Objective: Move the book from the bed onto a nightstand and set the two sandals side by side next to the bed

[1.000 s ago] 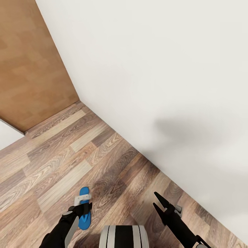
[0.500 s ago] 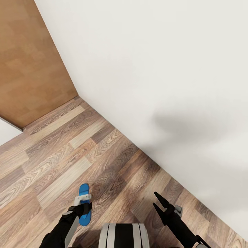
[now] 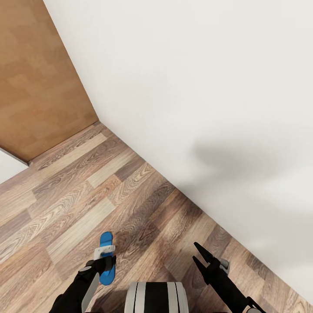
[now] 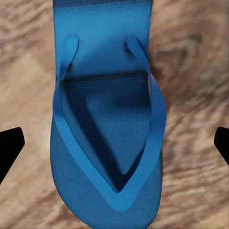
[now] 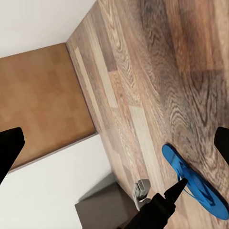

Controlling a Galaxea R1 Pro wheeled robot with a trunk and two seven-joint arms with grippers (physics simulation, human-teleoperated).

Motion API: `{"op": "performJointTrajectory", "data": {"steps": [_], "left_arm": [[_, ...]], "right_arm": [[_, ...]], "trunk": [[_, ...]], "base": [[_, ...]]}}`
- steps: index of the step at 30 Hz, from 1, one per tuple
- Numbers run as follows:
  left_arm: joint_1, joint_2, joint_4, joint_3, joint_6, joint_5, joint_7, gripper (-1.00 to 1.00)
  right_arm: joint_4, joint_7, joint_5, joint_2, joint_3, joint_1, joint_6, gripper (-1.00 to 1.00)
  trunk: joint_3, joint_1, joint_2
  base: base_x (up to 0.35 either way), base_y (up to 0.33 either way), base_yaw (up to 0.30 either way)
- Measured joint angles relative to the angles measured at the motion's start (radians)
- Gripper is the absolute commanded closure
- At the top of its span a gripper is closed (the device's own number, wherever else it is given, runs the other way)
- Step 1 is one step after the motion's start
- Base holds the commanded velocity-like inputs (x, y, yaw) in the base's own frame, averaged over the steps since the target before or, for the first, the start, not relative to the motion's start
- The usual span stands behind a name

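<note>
Nothing has shifted — your left gripper (image 4: pixel 114 143), jaws apart, straddles the blue flip-flop (image 4: pixel 107 119); descend squarely before closing.

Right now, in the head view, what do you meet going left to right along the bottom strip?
Left gripper poised over the blue sandal → the robot's striped trunk → right gripper, open and empty → white wall.

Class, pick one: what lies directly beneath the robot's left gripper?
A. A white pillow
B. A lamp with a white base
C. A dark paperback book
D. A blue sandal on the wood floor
D: the left wrist view shows the blue sandal flat on the wood floor, between the open left gripper's fingertips.
</note>
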Motion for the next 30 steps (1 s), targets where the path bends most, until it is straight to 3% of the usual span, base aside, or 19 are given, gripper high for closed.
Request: {"op": "performJointTrajectory", "data": {"steps": [7,15,26,30], "left_arm": [[0.000,0.000,0.000,0.000,0.000,-0.001,0.005,-1.00],[0.000,0.000,0.000,-0.001,0.001,-0.001,0.006,-1.00],[0.000,0.000,0.000,-0.001,0.001,-0.002,0.004,-1.00],[0.000,0.000,0.000,-0.001,0.001,-0.002,0.006,-1.00]], "right_arm": [[-0.001,-0.001,0.000,-0.001,-0.001,0.000,0.001,-1.00],[-0.001,-0.001,-0.003,-0.020,-0.005,0.000,0.001,-1.00],[-0.001,-0.001,-0.003,-0.020,-0.005,0.000,0.001,-1.00],[-0.001,-0.001,-0.003,-0.020,-0.004,0.000,0.001,-1.00]], "trunk": [[0.000,0.000,0.000],[0.000,0.000,0.000],[-0.042,0.005,-0.003],[-0.043,0.005,-0.003]], "base": [[0.000,0.000,0.000],[0.000,0.000,0.000],[0.000,0.000,0.000],[0.000,0.000,0.000]]}}
